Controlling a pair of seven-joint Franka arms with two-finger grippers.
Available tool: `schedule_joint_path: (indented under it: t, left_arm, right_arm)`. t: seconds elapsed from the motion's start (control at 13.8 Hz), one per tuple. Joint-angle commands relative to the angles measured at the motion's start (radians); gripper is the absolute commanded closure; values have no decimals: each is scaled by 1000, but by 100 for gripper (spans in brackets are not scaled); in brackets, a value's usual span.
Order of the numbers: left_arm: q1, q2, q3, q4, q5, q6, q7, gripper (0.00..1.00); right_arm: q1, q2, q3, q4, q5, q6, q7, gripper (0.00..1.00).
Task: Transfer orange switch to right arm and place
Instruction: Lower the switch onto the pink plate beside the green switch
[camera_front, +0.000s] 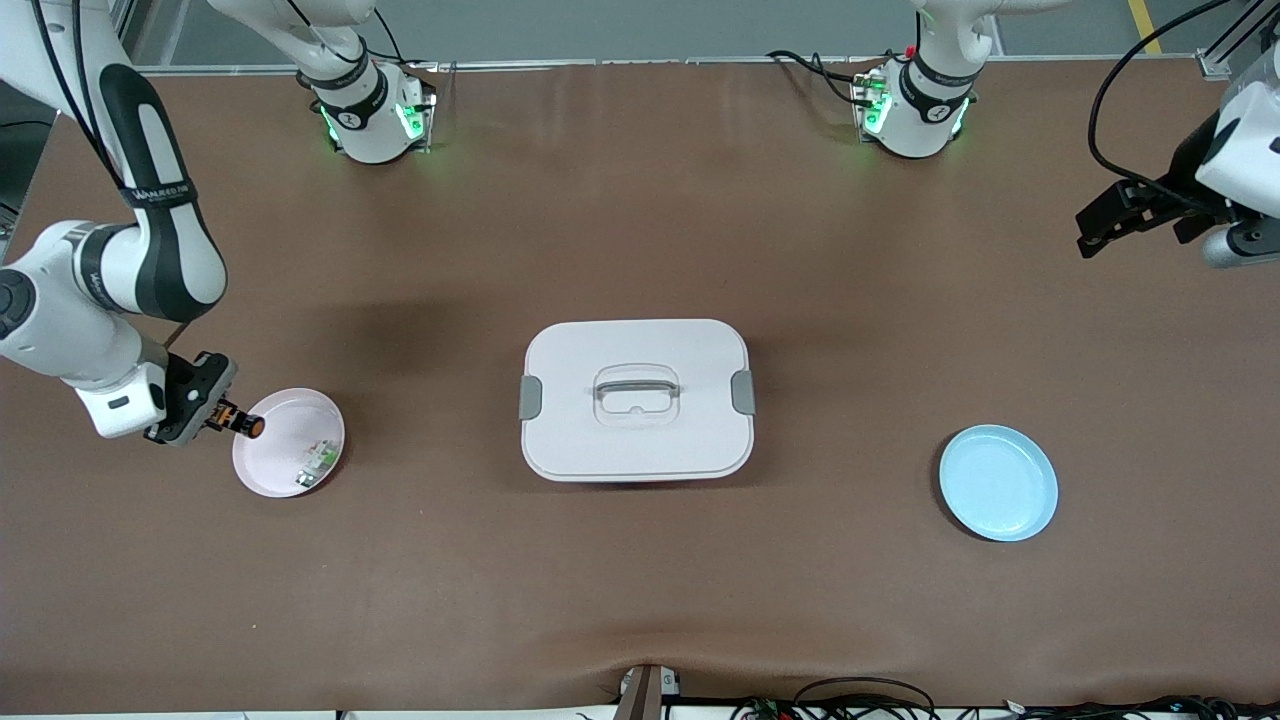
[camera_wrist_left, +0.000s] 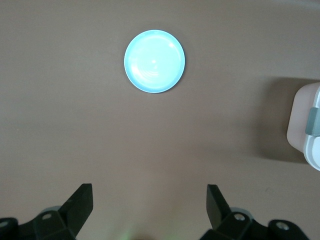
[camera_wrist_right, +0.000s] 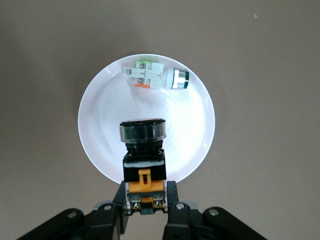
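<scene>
Front view: right hand (camera_front: 222, 416) at mid-left of frame, clamped on the orange switch (camera_front: 240, 422), button end poking over the rim of the pink plate (camera_front: 325, 412). Green-and-white part (camera_front: 316, 463) lies in that plate's lower area. Left hand (camera_front: 1108, 218) parked high at upper right, waiting. White lidded box (camera_front: 637, 398) at centre of desk (camera_front: 640, 580), blue plate (camera_front: 998, 483) lower right.

Left wrist view: left hand's fingers (camera_wrist_left: 81, 202) spread wide, nothing between; blue plate upper centre.

Right wrist view: switch (camera_wrist_right: 143, 157) gripped at its orange-tan base, lower centre, over the plate (camera_wrist_right: 97, 117). Green part (camera_wrist_right: 155, 76) in upper part of the plate.

Risk, imo: grip is on the base end only, so on release the switch could roll off the rim, or bump the green part.
</scene>
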Motion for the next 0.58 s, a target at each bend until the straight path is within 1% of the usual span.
schedule_joint_path:
  t: [0.0,0.22,0.51]
  left_arm:
    - [-41,-44,45,-40,-15,5,10,0]
    - [-36,-41,41,-38,-17,5,11,0]
    - [-34,-43,41,-38,-17,0,11,0]
  right_arm:
    - [-25,32,21,-3,46,26,-22,100]
    - [-24,75,21,-1,93,51,-25,100]
    - [-25,113,23,20,93,89,-48,100]
